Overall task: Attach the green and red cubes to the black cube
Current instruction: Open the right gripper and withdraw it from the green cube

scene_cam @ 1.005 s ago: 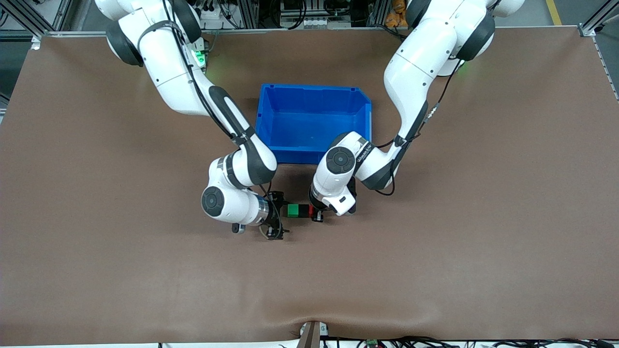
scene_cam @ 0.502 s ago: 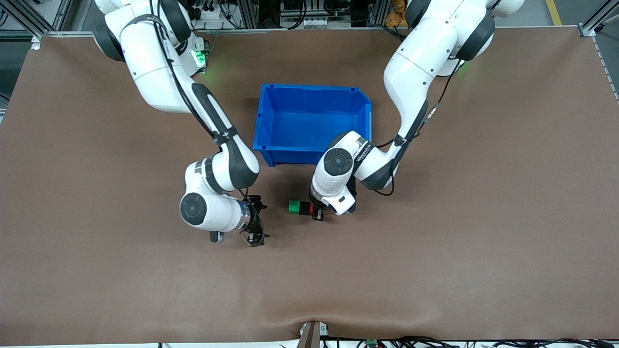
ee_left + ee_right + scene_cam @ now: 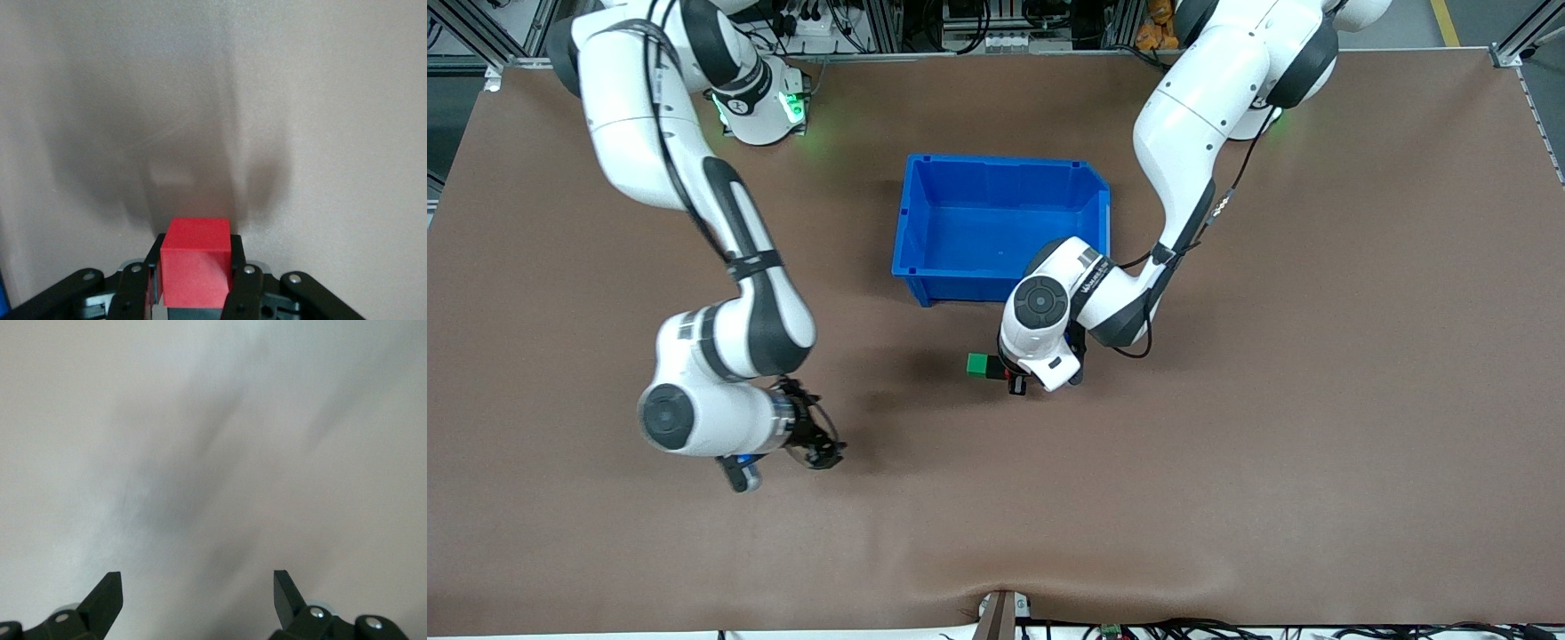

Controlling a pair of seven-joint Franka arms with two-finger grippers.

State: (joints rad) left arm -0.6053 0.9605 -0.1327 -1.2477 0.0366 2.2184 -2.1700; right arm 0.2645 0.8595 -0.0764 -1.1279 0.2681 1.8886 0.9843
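Observation:
The green cube (image 3: 978,364), the black cube (image 3: 994,370) and the red cube (image 3: 1011,380) form one joined row. My left gripper (image 3: 1010,379) is shut on the red cube at the row's end and holds the row on the bare mat by the blue bin. In the left wrist view the red cube (image 3: 195,263) sits between the left gripper's (image 3: 196,243) fingers, with a black edge under it; the green cube is hidden there. My right gripper (image 3: 823,449) is open and empty over the mat toward the right arm's end. The right wrist view shows the open right gripper (image 3: 197,581) over bare mat.
A blue bin (image 3: 960,289) stands at the table's middle, farther from the front camera than the cube row, and looks empty. Brown mat covers the whole table.
The right gripper drew well away from the green end toward the right arm's end of the table. The left gripper moved the joined row slightly toward the bin.

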